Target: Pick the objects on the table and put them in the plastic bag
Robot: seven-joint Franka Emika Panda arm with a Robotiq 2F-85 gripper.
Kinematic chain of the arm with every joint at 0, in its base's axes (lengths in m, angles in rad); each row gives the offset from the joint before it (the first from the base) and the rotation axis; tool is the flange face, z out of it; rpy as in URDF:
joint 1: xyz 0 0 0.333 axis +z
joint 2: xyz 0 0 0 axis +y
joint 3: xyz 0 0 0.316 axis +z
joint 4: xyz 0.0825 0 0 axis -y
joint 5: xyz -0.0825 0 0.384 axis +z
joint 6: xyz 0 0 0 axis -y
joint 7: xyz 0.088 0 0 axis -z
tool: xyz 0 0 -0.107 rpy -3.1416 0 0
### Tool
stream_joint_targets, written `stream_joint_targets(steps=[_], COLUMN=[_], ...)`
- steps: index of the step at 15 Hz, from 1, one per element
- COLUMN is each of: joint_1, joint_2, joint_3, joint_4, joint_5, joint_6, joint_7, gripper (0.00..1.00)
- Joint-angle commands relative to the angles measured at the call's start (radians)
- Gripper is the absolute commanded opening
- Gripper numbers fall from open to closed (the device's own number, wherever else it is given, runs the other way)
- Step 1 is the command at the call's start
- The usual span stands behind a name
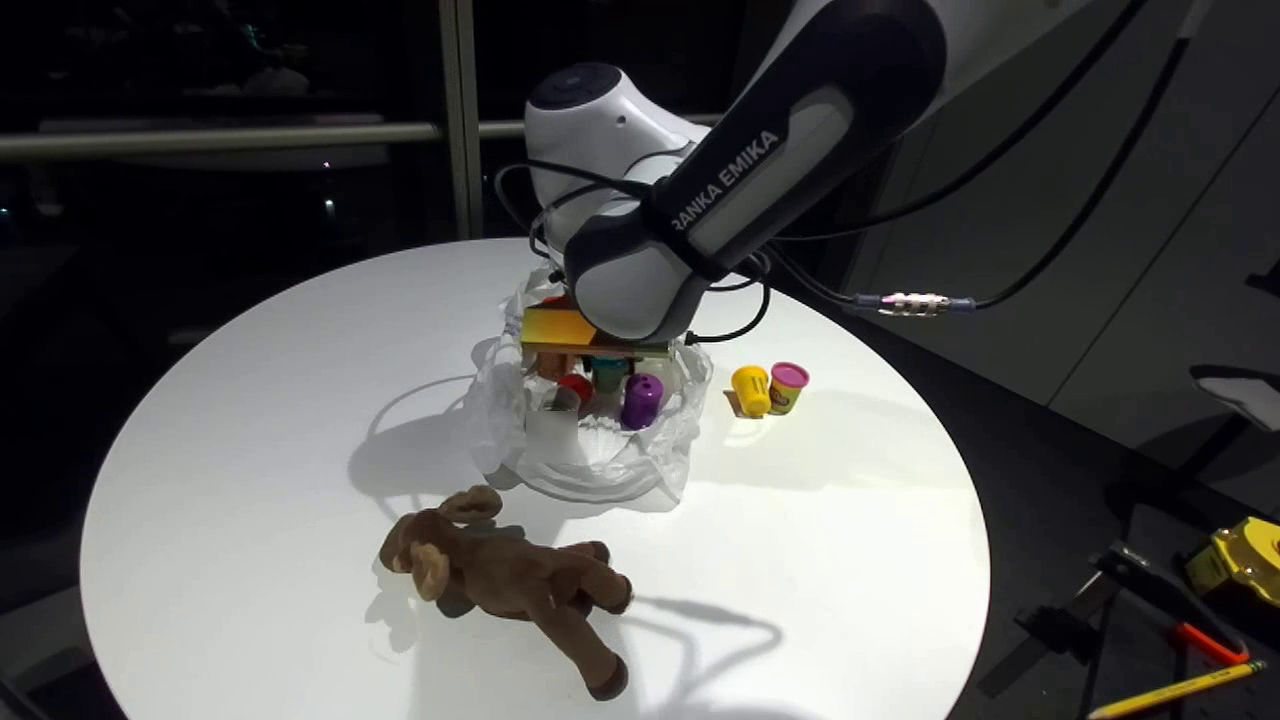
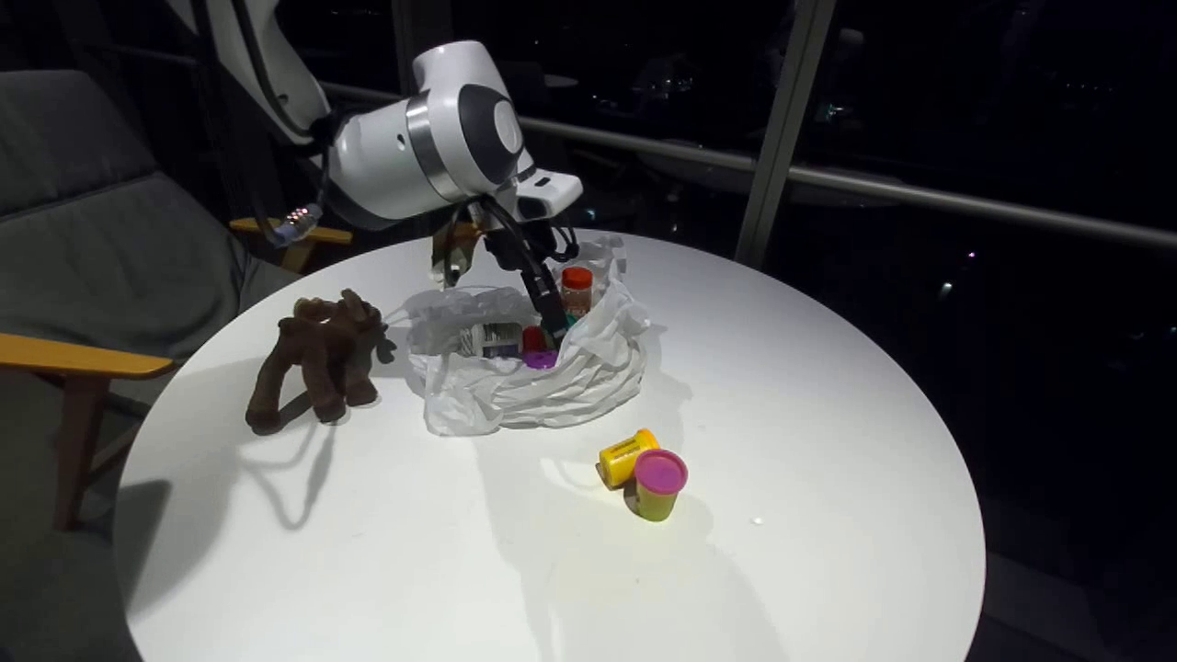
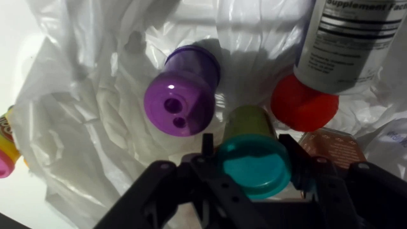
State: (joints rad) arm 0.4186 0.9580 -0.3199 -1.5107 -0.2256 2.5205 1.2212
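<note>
In an exterior view I have broad, round-edged white table under the crinkly, translucent bag. Inside the bag my gripper releases a teal-lidded cup; outside it rest a fuzzy brown plush, a yellow tub and a magenta-lidded tub.

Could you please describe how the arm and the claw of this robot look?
The arm is rounded, in white and near-black; pale lettering on it reads "RANKA EMIKA". In an exterior view, a silver band circles it. Black cables run beside it, one with a metallic connector. The claw is black, with two narrow fingers.
</note>
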Motion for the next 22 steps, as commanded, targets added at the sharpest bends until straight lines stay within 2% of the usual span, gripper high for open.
stream_joint_targets(steps=[1, 3, 6, 10, 14, 17, 20, 22], joint_1=[-0.071, -0.091, -0.102, -0.086, -0.102, -0.118, -0.166, -0.216], joint_2=[0.014, -0.011, -0.057, -0.187, -0.378, -0.493, -0.587, -0.616], joint_3=[0.06, 0.076, 0.086, 0.089, 0.125, 0.112, 0.109, 0.118], joint_4=[0.071, 0.054, 0.019, -0.106, -0.315, -0.471, -0.633, -0.701], joint_5=[0.002, 0.004, 0.005, -0.012, 0.012, -0.008, -0.009, 0.015], joint_6=[-0.048, -0.042, -0.023, 0.0, -0.006, 0.004, 0.037, 0.043], joint_7=[-0.065, -0.09, -0.114, -0.146, -0.17, -0.152, -0.148, -0.166], gripper=[0.85, 0.99, 1.0, 1.0, 1.0, 1.0, 1.0, 1.0])
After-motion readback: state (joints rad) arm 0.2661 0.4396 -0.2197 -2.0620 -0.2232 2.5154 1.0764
